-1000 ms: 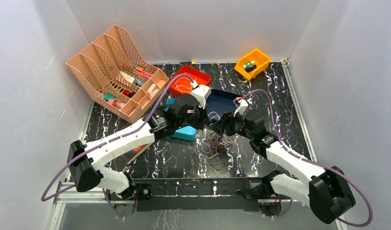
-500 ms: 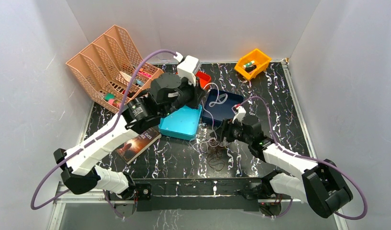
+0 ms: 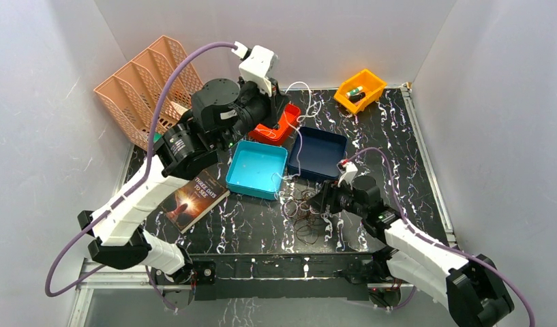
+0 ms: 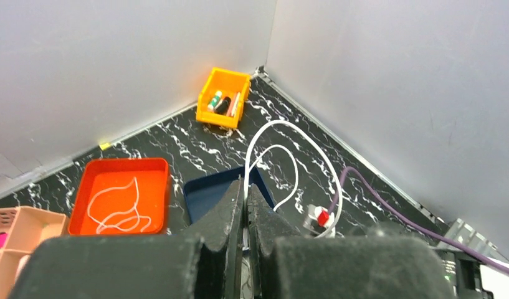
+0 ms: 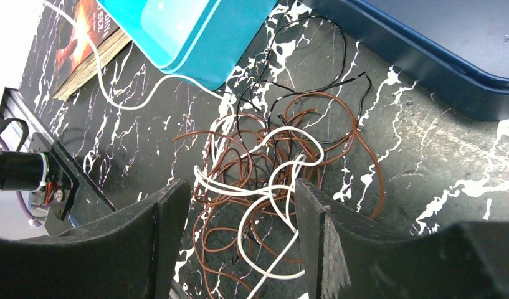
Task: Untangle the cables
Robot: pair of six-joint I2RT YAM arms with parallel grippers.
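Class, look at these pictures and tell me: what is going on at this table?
The left gripper, raised high, is shut on a white cable that trails down to a tangle of brown, black and white cables lying by the teal tray. The right gripper hovers open just over that tangle. The cables are not yet apart.

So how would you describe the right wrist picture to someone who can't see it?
A loose tangle of brown, white and black cables lies on a black marbled table, framed by the open right gripper. Beyond it sit a teal tray, a dark blue tray and a book. One white cable trails off past the teal tray.
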